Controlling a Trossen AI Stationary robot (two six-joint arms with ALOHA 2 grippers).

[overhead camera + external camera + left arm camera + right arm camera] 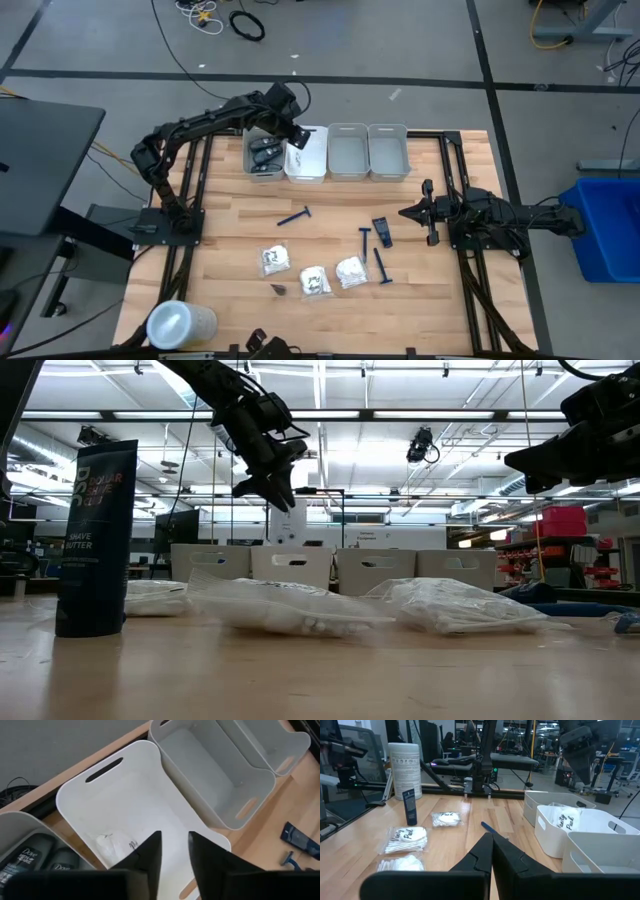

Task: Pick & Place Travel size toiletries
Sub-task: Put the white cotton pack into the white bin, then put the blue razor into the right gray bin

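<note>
My left gripper [290, 128] hangs open over the white bin [312, 168] second from the left, nothing between its fingers [150, 851]. A white packet [111, 845] lies inside that bin. The grey bin [252, 160] beside it holds dark bottles. Out on the table lie three white packets [314, 281], blue razors [294, 216] and a dark blue tube [381, 231], and a small dark tube [410, 807] stands upright. My right gripper [492, 845] waits shut at the table's right side, above the wood.
Two more grey bins [347, 152] [388, 152] stand in the row to the right of the white one. A white cylindrical canister [180, 322] stands at the near left corner. Bare wood lies between the bins and the loose items.
</note>
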